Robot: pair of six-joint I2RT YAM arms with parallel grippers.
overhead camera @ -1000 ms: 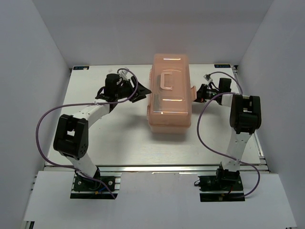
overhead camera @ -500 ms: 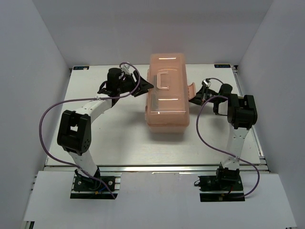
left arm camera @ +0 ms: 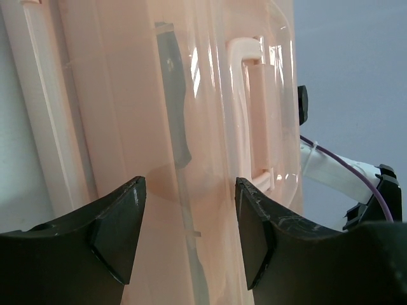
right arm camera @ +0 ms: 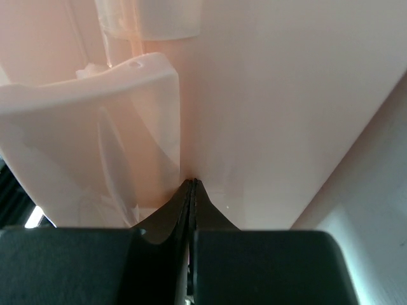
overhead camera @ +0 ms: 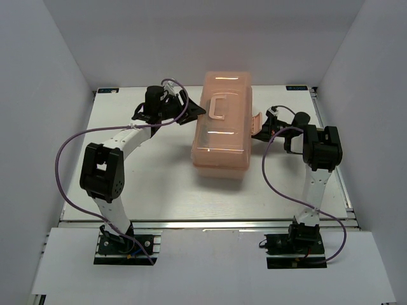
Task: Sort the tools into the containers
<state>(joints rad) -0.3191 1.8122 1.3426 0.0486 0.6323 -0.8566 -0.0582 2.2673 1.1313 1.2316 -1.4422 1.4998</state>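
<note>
Top external view: white surface carries one salmon-pink translucent plastic toolbox, centre, toward the far half, long axis running near-to-far and slightly skewed. Lid down. Both arms reach in from either side. Left hand is at the box's far-left wall, right hand at the right wall by the pink latch flap, which sticks out from the side. Pale pink U-shaped lid handle lies flat on top.

Top view can't resolve either hand's state; the wrist cams can.

Left wrist: left hand is open, fingers well apart, box filling the gap just ahead. Contact: cannot tell. Lid handle shows side-on. A dark slim shape shows through the translucent wall; can't tell what it is. Right arm visible past the box.

Right wrist: right hand is fully closed, fingers pressed together, gripping nothing, tips at the box wall just beside the latch flap.
</note>
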